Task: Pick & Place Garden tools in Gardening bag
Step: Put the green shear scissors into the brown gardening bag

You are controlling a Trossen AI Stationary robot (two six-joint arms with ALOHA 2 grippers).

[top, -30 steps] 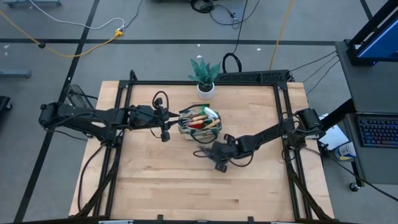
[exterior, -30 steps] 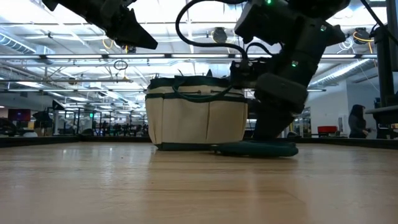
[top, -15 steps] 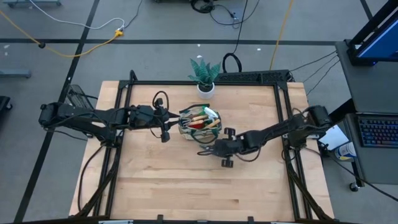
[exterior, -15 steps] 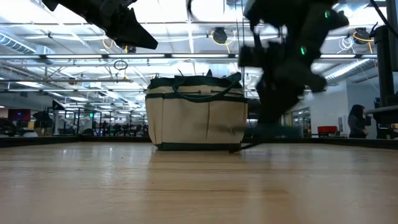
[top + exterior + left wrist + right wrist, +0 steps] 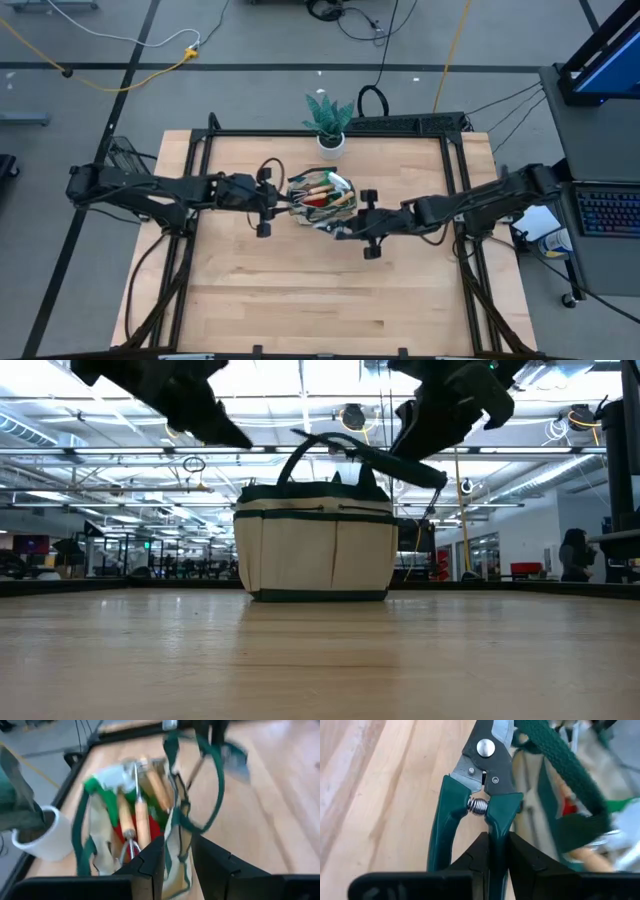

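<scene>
Pale wood planks made up your table (image 5: 300, 300), framed by a black rail, on a grey floor crossed by yellow and black cables. Beyond the far edge, the low view gave you a long hall of ceiling lights and steel trusses, with a person (image 5: 577, 555) standing far off at the right.

Your bag (image 5: 320, 199) sat near the middle of the table, toward the far edge, upright, with its green handle loop (image 5: 322, 452) raised. Inside it you could see wooden-handled tools (image 5: 135, 812), something red and a green-and-white bottle (image 5: 110, 780). A plant (image 5: 329, 122) in a white pot stood at the far edge, apart from the bag.

Your right gripper (image 5: 352, 226) hung just beside the bag's right rim, jaws clamped on one green handle of the shears (image 5: 480, 795), whose blades pointed toward the bag's handle strap. In the low view the shears (image 5: 385, 460) were up in the air above the bag's rim.

Your left gripper (image 5: 281, 202) was at the bag's left rim, and its fingers (image 5: 150, 865) were partly open above the fabric edge.
</scene>
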